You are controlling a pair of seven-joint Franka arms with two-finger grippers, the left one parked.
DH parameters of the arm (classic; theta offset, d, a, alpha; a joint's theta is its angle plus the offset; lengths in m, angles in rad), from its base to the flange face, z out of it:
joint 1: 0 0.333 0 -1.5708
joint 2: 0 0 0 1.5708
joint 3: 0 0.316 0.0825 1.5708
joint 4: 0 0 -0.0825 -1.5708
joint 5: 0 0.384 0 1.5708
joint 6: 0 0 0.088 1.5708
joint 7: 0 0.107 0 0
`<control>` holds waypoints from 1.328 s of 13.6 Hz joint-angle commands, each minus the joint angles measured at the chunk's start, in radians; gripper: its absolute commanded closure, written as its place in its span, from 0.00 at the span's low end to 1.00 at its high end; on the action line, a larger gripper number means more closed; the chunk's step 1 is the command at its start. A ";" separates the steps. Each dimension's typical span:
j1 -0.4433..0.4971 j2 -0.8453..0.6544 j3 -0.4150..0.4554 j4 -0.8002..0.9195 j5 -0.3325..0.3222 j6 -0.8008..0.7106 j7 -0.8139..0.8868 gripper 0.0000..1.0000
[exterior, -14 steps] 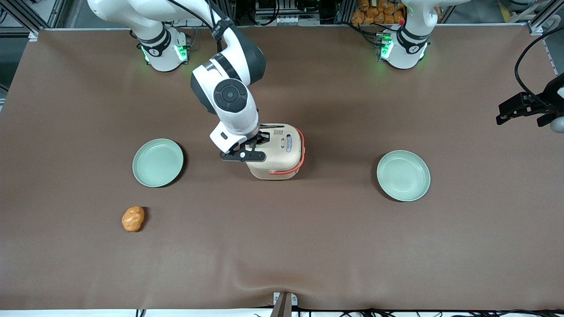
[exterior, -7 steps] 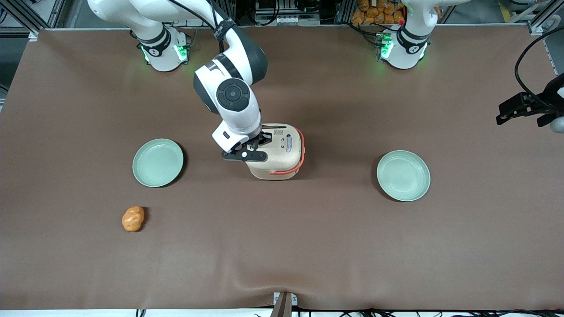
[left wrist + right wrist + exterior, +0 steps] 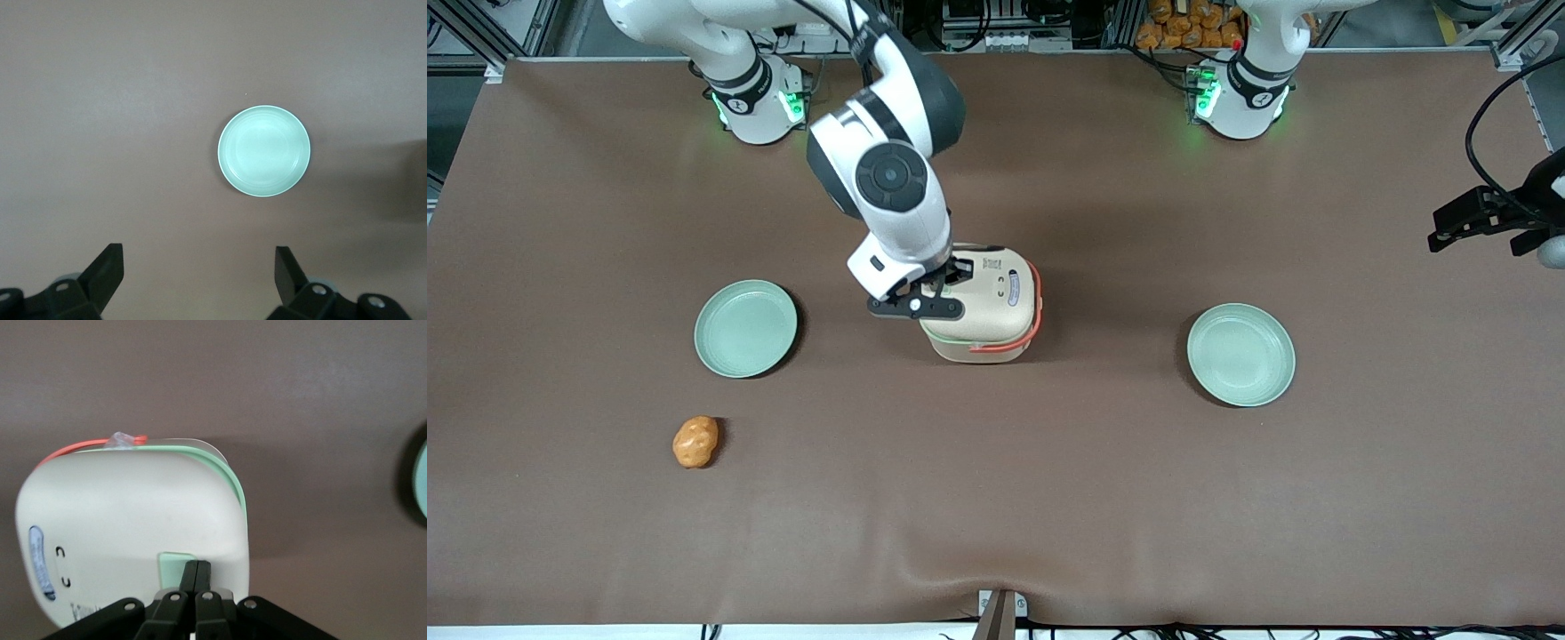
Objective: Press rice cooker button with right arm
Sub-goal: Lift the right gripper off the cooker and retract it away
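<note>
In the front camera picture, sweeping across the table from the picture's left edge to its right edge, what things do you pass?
Potato → first green plate → gripper, fingers shut, at the rice cooker's top → rice cooker → second green plate.

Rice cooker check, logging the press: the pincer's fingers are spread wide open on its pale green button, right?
Not quite. The right wrist view shows the pincer with fingers shut together, their tips on the pale green button of the rice cooker.
</note>
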 commanded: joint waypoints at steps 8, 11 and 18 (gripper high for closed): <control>-0.124 -0.130 -0.008 0.222 0.005 -0.338 -0.017 0.00; -0.209 -0.192 -0.010 0.222 0.002 -0.393 -0.115 0.00; -0.500 -0.317 -0.010 0.216 -0.006 -0.556 -0.546 0.00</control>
